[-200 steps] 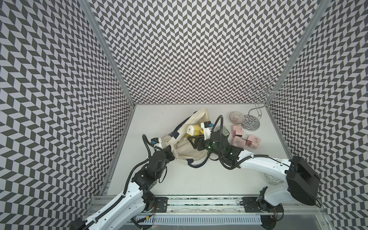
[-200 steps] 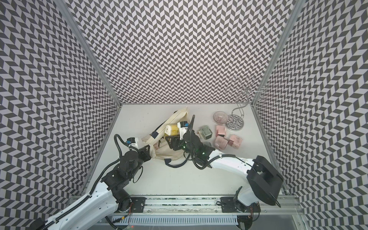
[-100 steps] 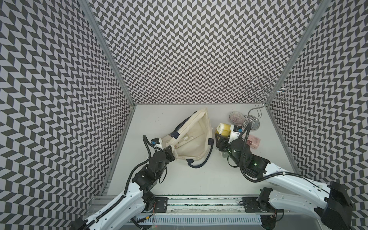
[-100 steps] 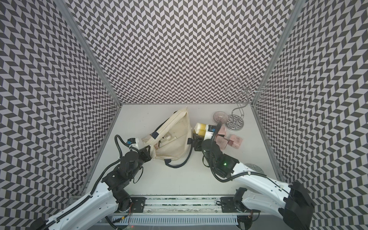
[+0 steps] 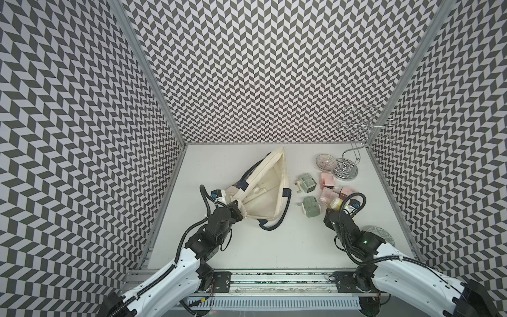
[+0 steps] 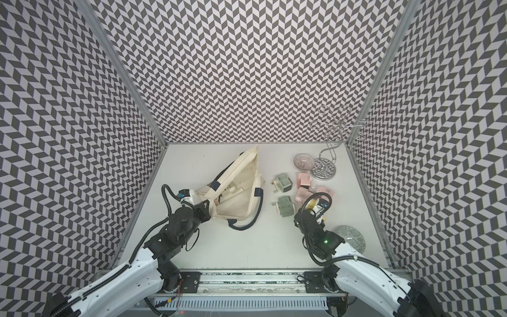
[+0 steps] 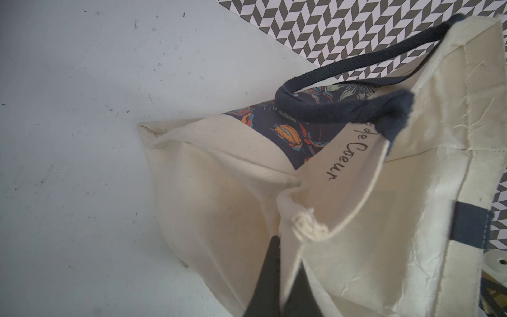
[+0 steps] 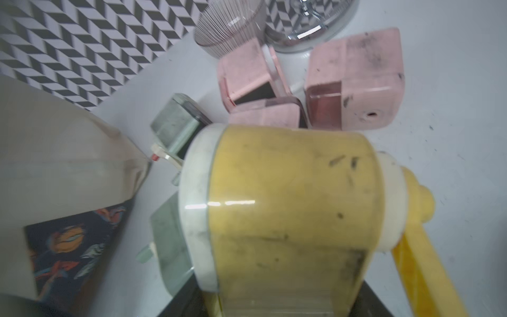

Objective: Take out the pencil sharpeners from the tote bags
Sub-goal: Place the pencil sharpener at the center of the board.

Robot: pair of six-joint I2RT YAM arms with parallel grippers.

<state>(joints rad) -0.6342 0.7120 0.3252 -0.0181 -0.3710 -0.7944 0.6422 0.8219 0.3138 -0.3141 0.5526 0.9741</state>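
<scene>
Find pink and green plastic sharpeners (image 5: 306,183) out, right of cream canvas tote bag (image 5: 271,175); yellow sharpener (image 8: 288,205) clamped in right gripper (image 5: 336,207) (unplaced); bag pinched by left gripper (image 5: 239,210); cream sharpener (image 5: 258,190) probably inside.

Enclosure: three walls (image 5: 274,68) in grey-and-white chevron print, at the back and both sides. Bare metal posts (image 5: 148,74) at the back corners. Worktop (image 5: 274,252) white, lightly scuffed. Metal rail (image 5: 274,285) along front edge. Lighting even.
</scene>
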